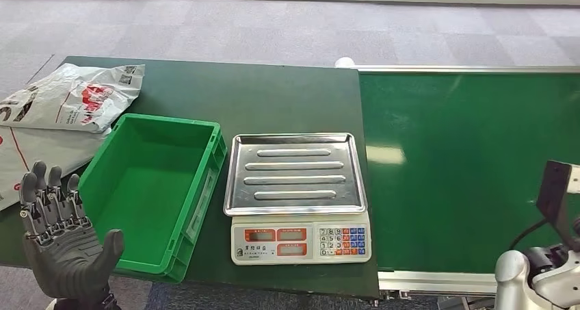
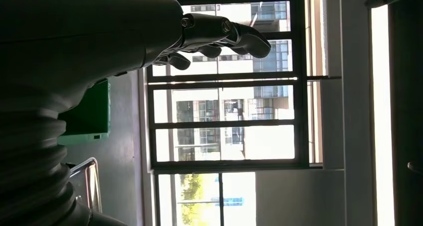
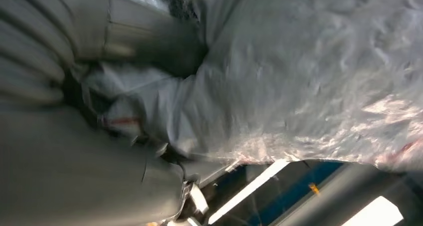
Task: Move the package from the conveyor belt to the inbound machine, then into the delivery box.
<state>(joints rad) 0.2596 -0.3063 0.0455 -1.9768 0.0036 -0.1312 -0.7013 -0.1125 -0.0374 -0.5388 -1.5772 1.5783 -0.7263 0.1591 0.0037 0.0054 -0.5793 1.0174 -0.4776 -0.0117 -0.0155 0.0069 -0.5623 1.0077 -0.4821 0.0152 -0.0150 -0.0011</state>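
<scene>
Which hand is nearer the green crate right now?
Left. The left hand is raised beside the green crate, at its near corner. The right hand grips a grey package; its arm is past the scale, at the conveyor belt's near edge.

An indoor parcel-handling station set up in an office-like room. Grey carpet tiles [image 1: 287, 29] cover the floor across the top of the head view. A dark green table [image 1: 273, 98] fills the left and centre, holding a green plastic crate [image 1: 147, 255] at lower left, a digital weighing scale [image 1: 297, 194] with a steel pan and keypad at centre, and printed grey mailing bags [image 1: 72, 94] at upper left. A green conveyor belt [image 1: 472, 166] with metal rails occupies the right. Tall gridded windows [image 2: 224, 116] facing city buildings appear in the left wrist view.
</scene>
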